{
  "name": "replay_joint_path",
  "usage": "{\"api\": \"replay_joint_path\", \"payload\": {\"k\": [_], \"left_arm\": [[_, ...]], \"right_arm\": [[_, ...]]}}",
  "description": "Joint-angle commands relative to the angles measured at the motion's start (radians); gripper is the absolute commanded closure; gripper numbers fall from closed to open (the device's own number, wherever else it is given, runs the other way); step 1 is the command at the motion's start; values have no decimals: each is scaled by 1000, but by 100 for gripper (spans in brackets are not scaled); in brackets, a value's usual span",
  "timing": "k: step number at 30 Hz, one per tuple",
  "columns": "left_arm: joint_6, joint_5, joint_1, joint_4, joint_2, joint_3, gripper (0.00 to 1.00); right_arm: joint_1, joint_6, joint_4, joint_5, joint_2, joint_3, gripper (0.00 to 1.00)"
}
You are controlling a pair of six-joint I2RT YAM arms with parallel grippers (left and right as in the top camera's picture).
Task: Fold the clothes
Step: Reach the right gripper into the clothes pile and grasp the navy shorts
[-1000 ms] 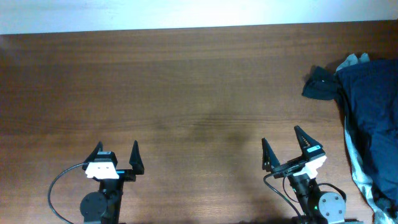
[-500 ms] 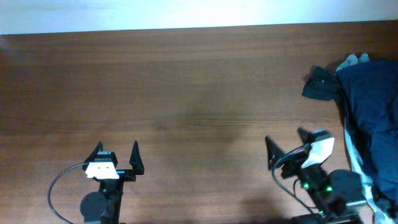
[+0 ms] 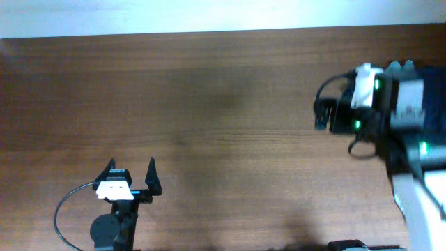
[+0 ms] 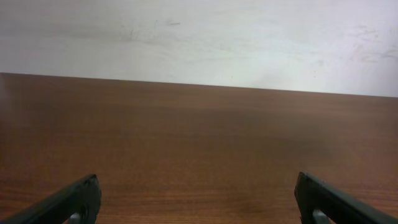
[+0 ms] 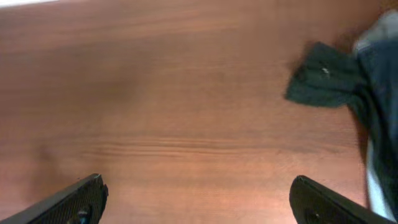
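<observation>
Right fingers [image 5: 81, 196] and left fingers [image 4: 74, 199] both gape, holding nothing. The navy garment [image 5: 379, 87] lies bunched at the tabletop's [image 3: 209, 90] right edge. I'd say pinch its loose dark corner low, flat to the tabletop, then drag it toward the tabletop's middle.

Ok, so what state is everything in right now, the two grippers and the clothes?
left gripper: open, empty, over bare table.
right gripper: open, empty, not touching any cloth.
navy clothes: crumpled, unfolded, at the table's right side.
pale grey-blue garment: bunched against the navy one, unfolded.
</observation>
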Motion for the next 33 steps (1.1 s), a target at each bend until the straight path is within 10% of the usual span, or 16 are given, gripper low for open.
{"api": "replay_joint_path", "payload": {"k": [1,13,33], "left_arm": [[16,-4,-4,-3,-5,-5,1],[16,-4,-4,-4,-5,-5,1],[16,-4,-4,-3,-5,-5,1]], "right_arm": [[-93,86,-38,61,140,101,1],[-581,141,177,64,545,127,1],[-576,104,410,91,801,124,10]]}}
